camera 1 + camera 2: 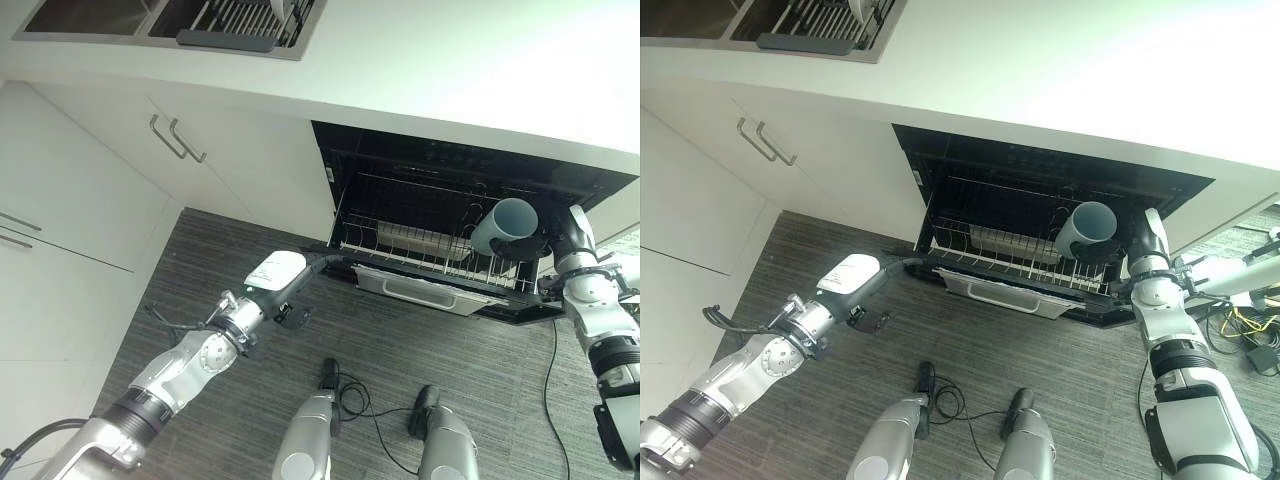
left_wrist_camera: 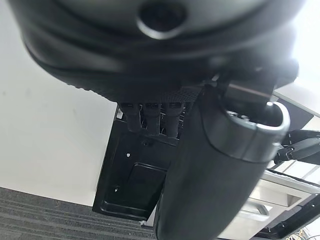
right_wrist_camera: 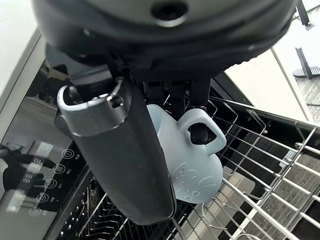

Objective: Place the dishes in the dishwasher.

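The dishwasher (image 1: pixel 1040 190) is standing open under the white counter (image 1: pixel 1060 70), its wire rack (image 1: pixel 1015 262) pulled out over the lowered door (image 1: pixel 1000 297). The right hand (image 1: pixel 1110 246) is gripping a pale blue mug (image 1: pixel 1087 229) over the rack's right end, mouth tilted upward. The left hand (image 1: pixel 862 277) is reaching toward the door's left corner, fingers extended. A sink (image 1: pixel 790 25) is sitting in the counter at upper left

Wire rack (image 1: pixel 420 255) pulled out of open dishwasher (image 1: pixel 470 190); pale rectangular panel (image 1: pixel 420 240) lying beneath rack.
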